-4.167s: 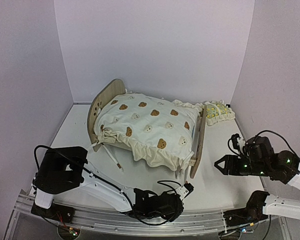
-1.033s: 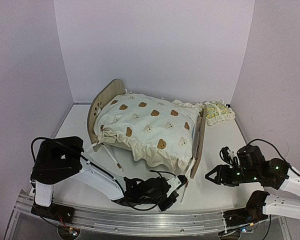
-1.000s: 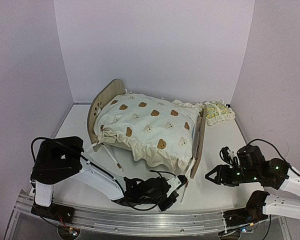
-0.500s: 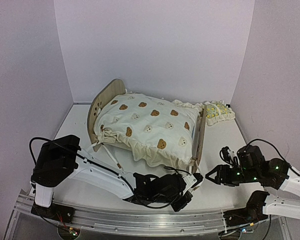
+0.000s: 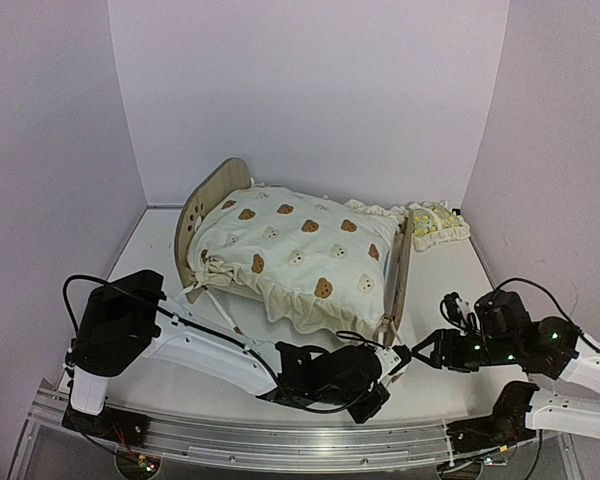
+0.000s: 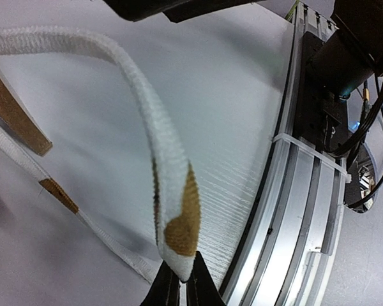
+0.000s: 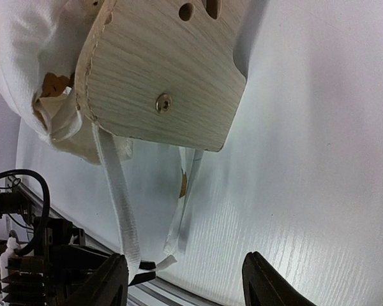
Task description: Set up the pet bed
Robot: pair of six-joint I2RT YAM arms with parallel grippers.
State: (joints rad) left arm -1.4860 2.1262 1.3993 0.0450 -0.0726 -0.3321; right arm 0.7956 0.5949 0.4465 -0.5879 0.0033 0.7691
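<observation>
One white table (image 5: 450, 300), walled on three sides, carries everything.

Pet bed (image 5: 208, 195): light wood frame, standing left of centre on the table and set at an angle. One arched end board is at the left rear, the other at the right near side. The lower corner of the near board shows a screw head in the right wrist view.

Cushion (image 5: 300, 250): cream with brown bear faces. It lies on the frame between the two end boards and hides the base. Its frilled edge spills over the near side.

Pillow (image 5: 438, 222): small, with a yellow print. It lies flat on the table at the right rear, just beside the bed's far corner and not on the bed.

Strap (image 6: 150, 127): white woven tape with a brown patch near its tip. It comes down from the cushion by the near end board's corner and runs toward the front rail (image 6: 306, 210). A second, thinner tape (image 7: 188, 191) hangs beside it.

Left tool (image 6: 180, 290): low over the table in front of the near end board. Its fingers are pinched together on the very tip of the strap, which arcs up and away from it.

Right tool (image 7: 185, 280): just right of the left one and facing the same end board. Its fingers stand apart with nothing between them.
</observation>
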